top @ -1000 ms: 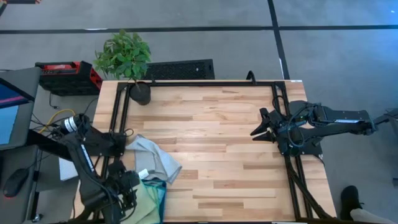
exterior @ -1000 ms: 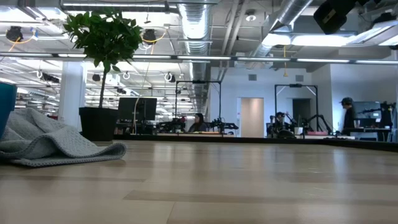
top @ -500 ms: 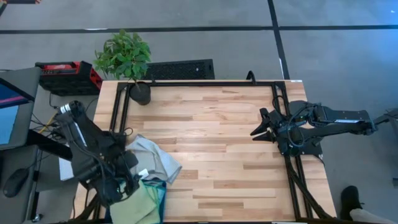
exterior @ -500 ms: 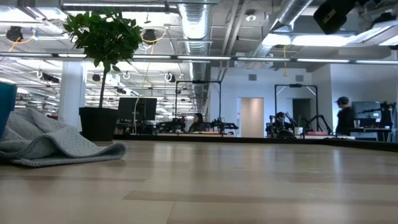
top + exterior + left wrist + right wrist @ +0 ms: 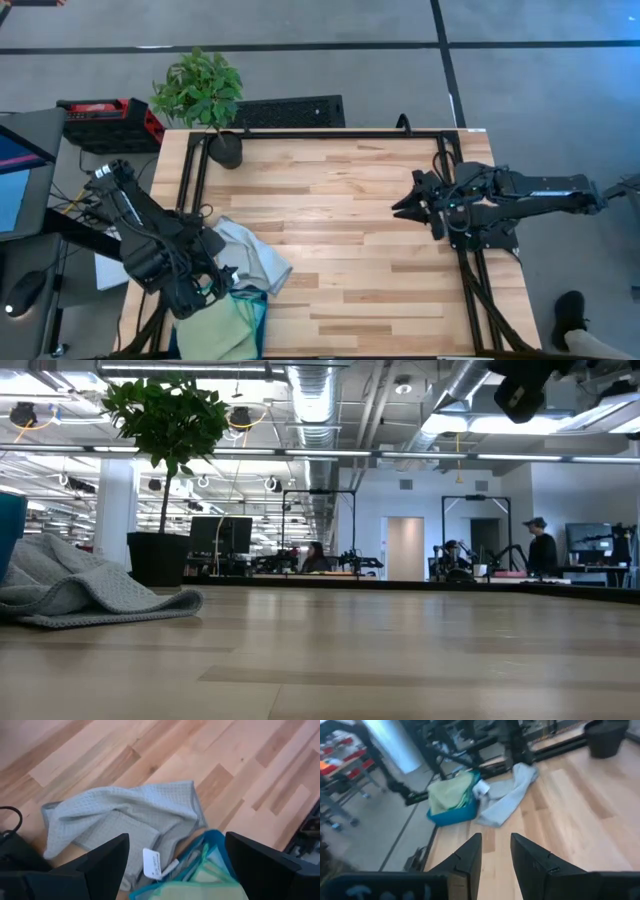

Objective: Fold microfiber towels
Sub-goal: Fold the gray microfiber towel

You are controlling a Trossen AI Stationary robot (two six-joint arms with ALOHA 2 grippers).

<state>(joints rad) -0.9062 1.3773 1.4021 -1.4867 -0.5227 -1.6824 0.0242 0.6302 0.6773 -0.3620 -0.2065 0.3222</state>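
Right, we see the wooden tabletop (image 5: 340, 230) carrying everything, mostly bare planks. Potted plant (image 5: 205, 95) sits at the far left corner. Our left arm hangs over the near left corner, left gripper (image 5: 215, 283) above the bin and the crumpled cloth, fingers (image 5: 102, 865) spread wide with nothing between them. Our right arm reaches in from the right edge, right gripper (image 5: 408, 206) hovering above bare wood near that edge, well apart from the cloths; its fingers (image 5: 465, 860) stand partly open, a narrow gap between them, holding nothing. Teal bin (image 5: 255, 320) sits at the near left corner, against the near edge. Green towel (image 5: 228, 322) lies bunched inside the bin, filling most of it; from the left wrist view we make out more cloth edges under it but cannot tell which towels. Grey towel (image 5: 245, 255) lies crumpled on the tabletop just beside the bin, on its far side, one edge draped at the bin rim, unfolded. White tag (image 5: 152, 864) shows at the cloth's edge by the bin rim. People (image 5: 540, 550) stand in the room far beyond the table.
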